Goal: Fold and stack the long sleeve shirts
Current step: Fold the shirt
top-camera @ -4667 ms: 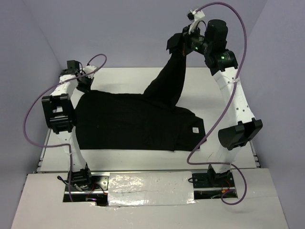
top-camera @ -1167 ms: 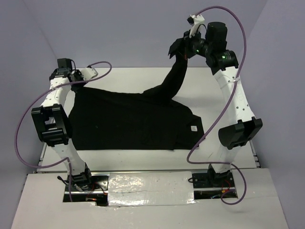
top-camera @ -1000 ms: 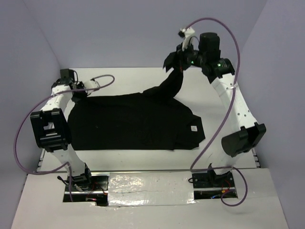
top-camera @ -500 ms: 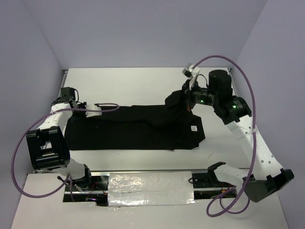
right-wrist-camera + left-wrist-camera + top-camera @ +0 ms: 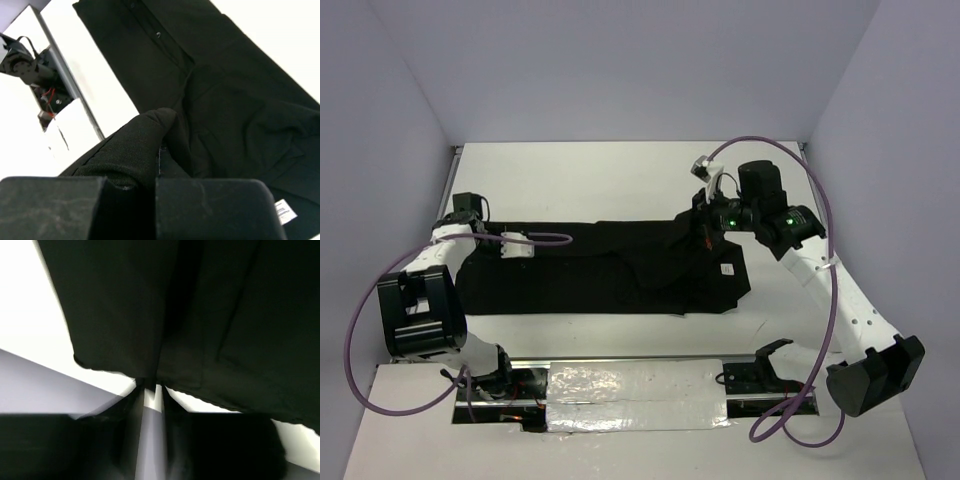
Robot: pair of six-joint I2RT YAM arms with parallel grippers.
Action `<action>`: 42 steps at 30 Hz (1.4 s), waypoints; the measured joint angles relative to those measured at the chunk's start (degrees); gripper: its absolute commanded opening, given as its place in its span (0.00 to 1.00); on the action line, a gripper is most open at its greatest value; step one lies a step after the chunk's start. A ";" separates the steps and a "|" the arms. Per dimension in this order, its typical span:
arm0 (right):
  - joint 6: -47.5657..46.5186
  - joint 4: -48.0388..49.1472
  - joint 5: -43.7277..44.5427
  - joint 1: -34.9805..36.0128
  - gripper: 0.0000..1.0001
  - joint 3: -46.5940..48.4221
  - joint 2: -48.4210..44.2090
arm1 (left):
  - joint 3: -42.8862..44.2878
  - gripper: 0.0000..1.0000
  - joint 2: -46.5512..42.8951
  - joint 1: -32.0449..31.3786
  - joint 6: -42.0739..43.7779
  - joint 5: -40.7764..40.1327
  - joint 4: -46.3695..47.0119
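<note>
Shirt (image 5: 600, 270) is lying flat on the white table (image 5: 580, 180), long axis running left–right, small white tag (image 5: 728, 270) at its right end. Right gripper (image 5: 704, 226) is clamping a bunched fold of soft matte fabric at the far right. Left gripper (image 5: 153, 390) is sitting at the far-left hem; its wrist view is blurring, so I cannot tell its opening.

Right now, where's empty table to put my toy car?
The widest bare patch of the white table lies between the plain black long-sleeve shirt and the back wall. A thin strip runs along the shirt's near hem. The middle is crowded: shirt, left gripper, right gripper.
</note>
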 measured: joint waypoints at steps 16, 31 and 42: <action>12.87 17.84 -10.58 -0.44 0.01 -12.09 5.01 | 38.38 0.96 10.14 -7.41 -28.59 15.67 -13.66; 29.97 29.07 -10.29 -3.87 0.00 -14.34 18.62 | 34.36 0.99 7.82 -47.80 -50.53 23.06 -4.00; 35.15 30.21 -5.40 -3.87 0.00 -14.34 18.69 | 34.88 0.99 13.35 -52.02 -59.63 26.82 -0.98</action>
